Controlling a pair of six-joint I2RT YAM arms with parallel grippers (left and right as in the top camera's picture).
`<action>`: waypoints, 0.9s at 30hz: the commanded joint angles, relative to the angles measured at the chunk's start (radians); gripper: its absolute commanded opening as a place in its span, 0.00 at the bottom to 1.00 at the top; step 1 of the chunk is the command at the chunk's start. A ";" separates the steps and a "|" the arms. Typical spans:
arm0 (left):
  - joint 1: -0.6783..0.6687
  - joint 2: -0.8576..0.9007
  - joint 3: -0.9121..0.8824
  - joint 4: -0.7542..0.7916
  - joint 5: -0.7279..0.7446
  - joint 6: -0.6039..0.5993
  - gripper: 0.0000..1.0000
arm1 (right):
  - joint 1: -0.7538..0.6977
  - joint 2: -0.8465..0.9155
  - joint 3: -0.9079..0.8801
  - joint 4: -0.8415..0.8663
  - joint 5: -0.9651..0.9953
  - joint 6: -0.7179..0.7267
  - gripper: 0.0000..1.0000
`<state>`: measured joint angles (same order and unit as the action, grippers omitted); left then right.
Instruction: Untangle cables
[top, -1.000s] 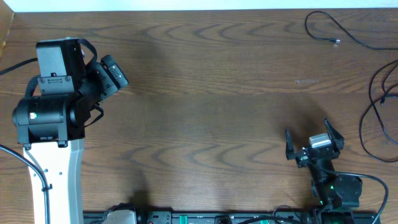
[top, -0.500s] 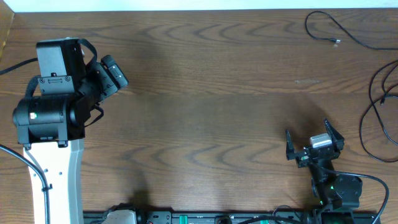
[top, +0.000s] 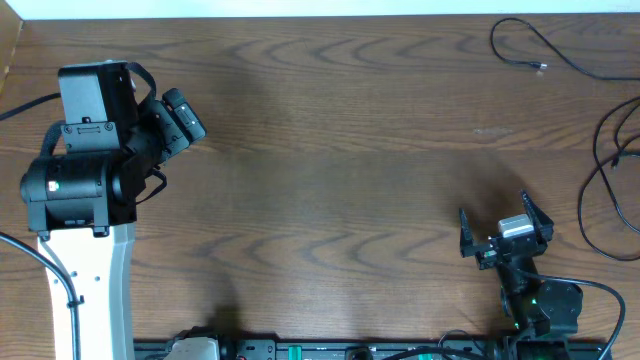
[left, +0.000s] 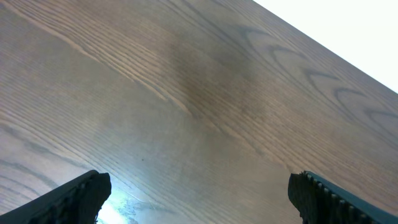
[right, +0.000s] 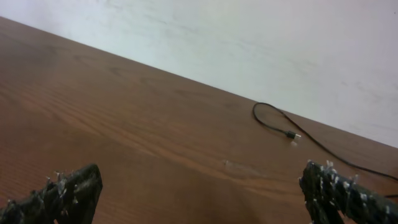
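One black cable (top: 540, 67) (small plug end) curls near the far right corner of the surface (top: 330, 150). More cable loops (top: 598, 150) lie along its right edge. The left end effector (left: 199, 196) and the right end effector (top: 495, 208) are both spread wide, gripping nothing.

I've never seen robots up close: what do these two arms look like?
The left arm has chunky black joint housings on a white link, a small green light and a black cable. The right arm is black, with a silver block behind black jaws.
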<state>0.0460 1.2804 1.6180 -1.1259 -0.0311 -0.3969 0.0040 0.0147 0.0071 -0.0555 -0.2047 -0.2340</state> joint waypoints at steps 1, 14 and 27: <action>0.006 0.001 0.016 -0.003 -0.002 -0.007 0.98 | -0.012 -0.009 -0.002 -0.005 0.011 0.017 0.99; 0.006 -0.129 -0.090 0.054 -0.084 0.011 0.98 | -0.012 -0.009 -0.002 -0.005 0.011 0.017 0.99; 0.006 -0.527 -0.764 0.795 0.154 0.199 0.98 | -0.012 -0.009 -0.002 -0.005 0.011 0.017 0.99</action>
<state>0.0460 0.8303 0.9642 -0.3904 0.0566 -0.2604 0.0040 0.0132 0.0071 -0.0559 -0.2012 -0.2337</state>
